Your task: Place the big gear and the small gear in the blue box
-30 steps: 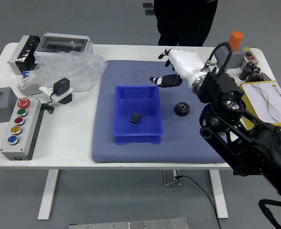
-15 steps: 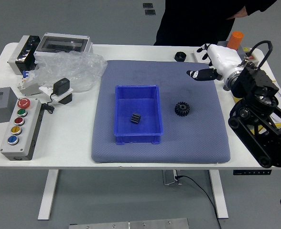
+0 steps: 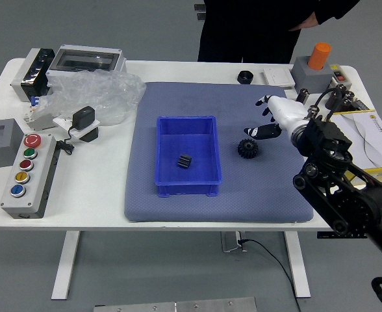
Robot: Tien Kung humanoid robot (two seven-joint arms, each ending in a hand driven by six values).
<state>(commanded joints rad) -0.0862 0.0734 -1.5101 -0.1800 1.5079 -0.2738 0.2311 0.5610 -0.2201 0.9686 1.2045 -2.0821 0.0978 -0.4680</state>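
I have my right hand [image 3: 286, 116] over the mat [image 3: 158, 211], fingers relaxed and empty, near the big gear [image 3: 247, 149], which lies right of the blue box [image 3: 188, 190]. The small gear [image 3: 184, 161] sits inside. A person [image 3: 246, 32] stands beyond the table's far edge.

A narrow strip of blue-gray mat [image 3: 230, 172] separates the black gear [image 3: 247, 149] from the blue box [image 3: 188, 189]. The box's raised walls block low passage.

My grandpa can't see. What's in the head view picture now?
A robot's open right hand hovers by a black gear on a gray-blue mat; a smaller gear lies in the blue box. A person stands across the white table.
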